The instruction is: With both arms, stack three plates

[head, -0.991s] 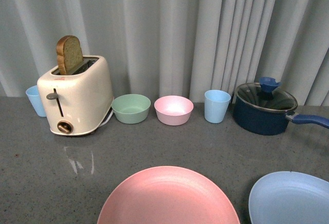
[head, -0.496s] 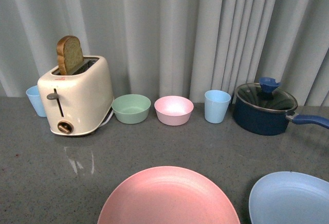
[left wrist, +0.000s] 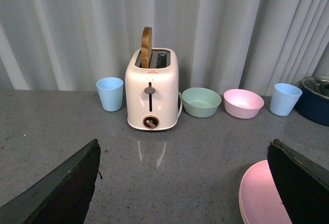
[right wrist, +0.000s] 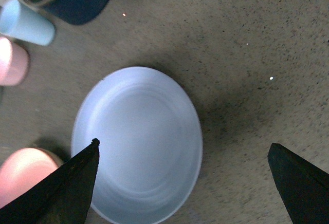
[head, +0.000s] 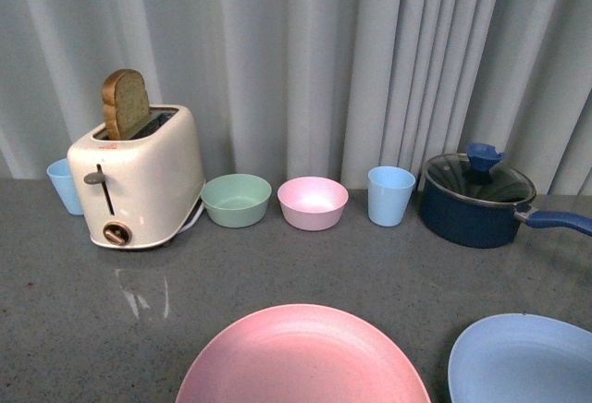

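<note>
The pink plate [head: 303, 357] lies at the front middle of the grey counter, and the light blue plate [head: 523, 361] lies to its right. The beige plate is out of view. My left gripper [left wrist: 183, 185] is open and empty above the bare counter, with the pink plate's edge [left wrist: 261, 198] beside one finger. My right gripper [right wrist: 182, 183] is open and empty above the light blue plate [right wrist: 136, 142], one fingertip over the plate and the other over the counter. The pink plate [right wrist: 23, 175] shows at the edge of the right wrist view. Neither arm shows in the front view.
Along the curtain stand a light blue cup [head: 65, 186], a cream toaster [head: 139, 177] with a slice of bread [head: 125, 103], a green bowl [head: 237, 200], a pink bowl [head: 313, 202], another light blue cup [head: 390, 195] and a dark blue lidded pot [head: 478, 198].
The front view has shifted slightly, so everything sits a little lower in the picture. Nothing on the counter has moved.
</note>
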Controlling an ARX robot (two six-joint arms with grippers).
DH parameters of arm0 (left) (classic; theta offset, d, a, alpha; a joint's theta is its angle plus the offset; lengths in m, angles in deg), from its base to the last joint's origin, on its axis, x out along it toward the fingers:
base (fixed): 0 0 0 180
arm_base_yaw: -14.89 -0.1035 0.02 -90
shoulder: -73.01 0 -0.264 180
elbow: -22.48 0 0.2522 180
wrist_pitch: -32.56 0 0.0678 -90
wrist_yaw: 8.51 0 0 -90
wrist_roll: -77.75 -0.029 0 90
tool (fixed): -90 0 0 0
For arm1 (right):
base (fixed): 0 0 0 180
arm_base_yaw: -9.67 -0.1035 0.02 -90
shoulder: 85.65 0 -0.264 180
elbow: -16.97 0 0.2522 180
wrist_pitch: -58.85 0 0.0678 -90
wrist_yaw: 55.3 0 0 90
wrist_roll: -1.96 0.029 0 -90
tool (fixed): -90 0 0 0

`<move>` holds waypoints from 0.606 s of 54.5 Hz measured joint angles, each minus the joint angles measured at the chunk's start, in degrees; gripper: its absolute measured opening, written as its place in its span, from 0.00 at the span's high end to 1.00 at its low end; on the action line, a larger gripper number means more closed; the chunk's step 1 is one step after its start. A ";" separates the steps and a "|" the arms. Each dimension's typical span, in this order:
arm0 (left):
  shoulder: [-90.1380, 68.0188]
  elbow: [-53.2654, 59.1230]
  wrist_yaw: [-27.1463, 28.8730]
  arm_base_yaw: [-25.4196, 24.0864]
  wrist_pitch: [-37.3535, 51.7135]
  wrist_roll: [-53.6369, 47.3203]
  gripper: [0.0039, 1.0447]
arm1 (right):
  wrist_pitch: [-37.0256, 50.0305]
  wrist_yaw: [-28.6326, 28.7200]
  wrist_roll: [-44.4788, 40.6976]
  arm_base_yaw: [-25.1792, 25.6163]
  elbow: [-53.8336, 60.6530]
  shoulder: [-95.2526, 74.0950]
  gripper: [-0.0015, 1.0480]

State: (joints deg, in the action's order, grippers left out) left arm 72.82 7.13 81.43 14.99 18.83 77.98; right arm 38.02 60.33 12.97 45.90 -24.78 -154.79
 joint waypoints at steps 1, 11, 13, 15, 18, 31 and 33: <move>0.00 0.00 0.00 0.00 0.00 0.00 0.06 | 1.05 -0.68 -1.73 -0.17 -0.31 -1.66 0.07; 0.00 0.00 0.11 0.00 0.00 0.02 0.06 | 9.70 -6.21 -15.87 -3.06 -3.52 -14.78 0.07; 0.00 0.00 0.09 0.00 0.00 0.02 0.06 | 10.32 -6.64 -17.97 -3.65 -4.09 -16.79 0.07; 0.00 0.00 0.04 0.00 0.00 0.02 0.06 | 11.26 -7.58 -21.05 -4.31 -4.72 -19.91 0.07; 0.00 0.00 0.04 0.00 0.00 0.02 0.06 | 12.20 -9.11 -22.97 -4.96 -5.25 -22.80 0.07; 0.00 0.00 0.07 0.00 0.00 0.02 0.06 | 13.25 -5.33 -23.41 -7.50 -8.00 -31.69 0.07; 0.00 0.00 0.04 0.00 0.00 0.00 0.06 | 13.90 -5.42 -22.80 -8.04 -8.63 -33.55 0.07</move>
State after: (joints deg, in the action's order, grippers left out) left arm 72.82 7.13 81.48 14.99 18.83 77.98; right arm 51.92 54.91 -9.83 37.86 -33.41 -188.34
